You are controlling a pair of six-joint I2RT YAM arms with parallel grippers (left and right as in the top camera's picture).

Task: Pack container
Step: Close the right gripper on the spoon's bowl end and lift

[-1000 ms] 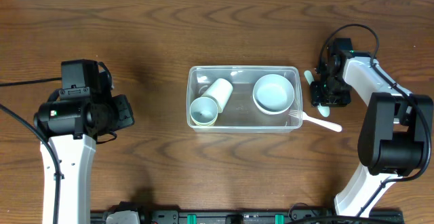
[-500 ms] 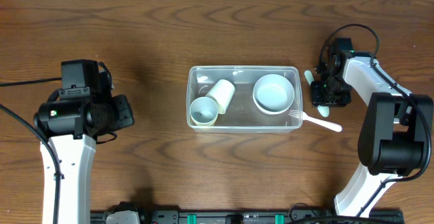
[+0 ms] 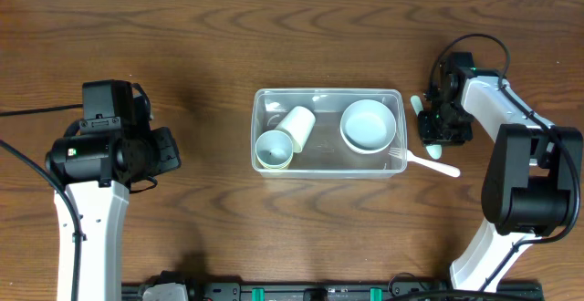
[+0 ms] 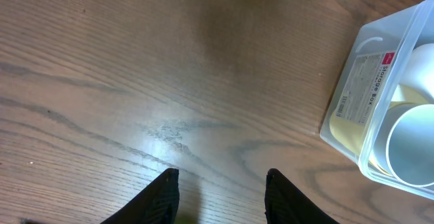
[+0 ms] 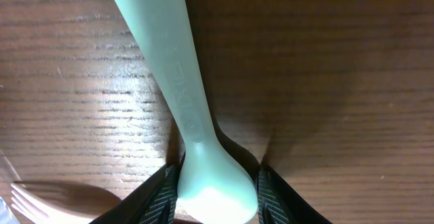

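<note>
Bending down to the table (image 3: pixel 201 27), the right gripper (image 5: pixel 217 191) clamps the bowl of a pale green spoon (image 5: pixel 173 75), with the container (image 3: pixel 328 90) near on its left. The left gripper (image 4: pixel 220 197) hangs with fingers apart, container to its right.

A brown wood-grain tabletop (image 3: pixel 182 46) carries everything; a round white bowl (image 3: pixel 369 124) sits right of two pale cups; the tipped cup (image 3: pixel 297 123) lies on its side, against the upright cup (image 3: pixel 274 149); a pale green spoon (image 5: pixel 180 81) lies flat near a white fork (image 3: pixel 429 162).
</note>
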